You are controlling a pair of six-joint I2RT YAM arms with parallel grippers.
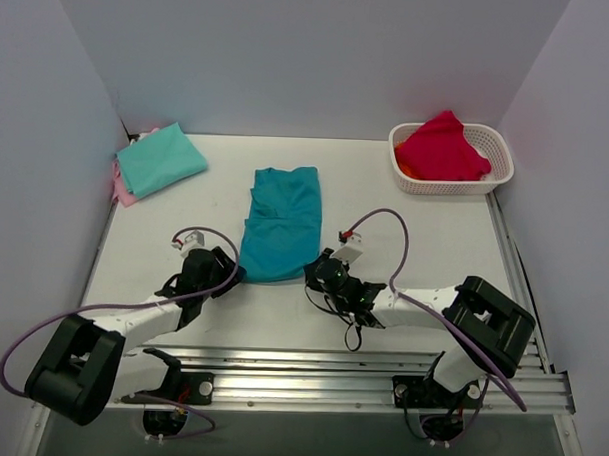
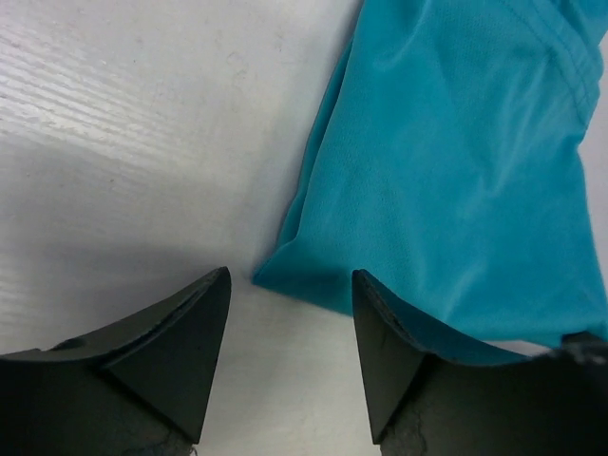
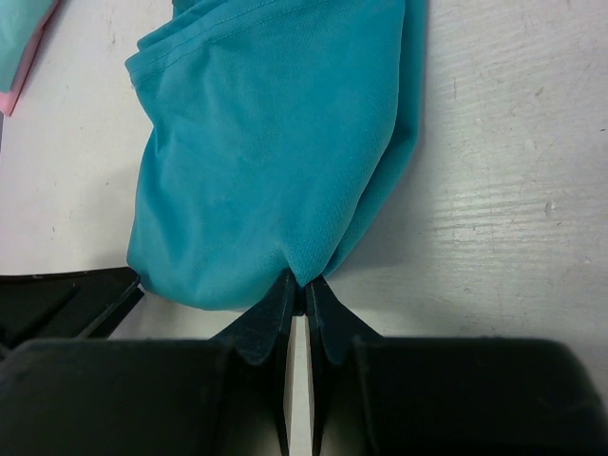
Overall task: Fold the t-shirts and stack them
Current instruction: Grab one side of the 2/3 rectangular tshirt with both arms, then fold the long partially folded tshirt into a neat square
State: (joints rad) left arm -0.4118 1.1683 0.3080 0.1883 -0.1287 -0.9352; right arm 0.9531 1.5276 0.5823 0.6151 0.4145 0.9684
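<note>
A deep teal t-shirt (image 1: pixel 281 225) lies folded into a long strip in the middle of the table. My right gripper (image 3: pixel 304 283) is shut on its near right corner, pinching the teal cloth (image 3: pixel 275 152) between the fingertips. My left gripper (image 2: pixel 291 285) is open at the near left corner of the teal cloth (image 2: pixel 456 161); the corner tip lies just ahead of the gap, and one finger (image 2: pixel 389 332) overlaps the hem. A folded mint-green t-shirt (image 1: pixel 161 158) lies on a pink one (image 1: pixel 124 188) at the far left.
A white basket (image 1: pixel 498 180) at the far right holds a red garment (image 1: pixel 442 148). White walls close in the table on the left, back and right. A metal rail (image 1: pixel 359 375) runs along the near edge by the arm bases.
</note>
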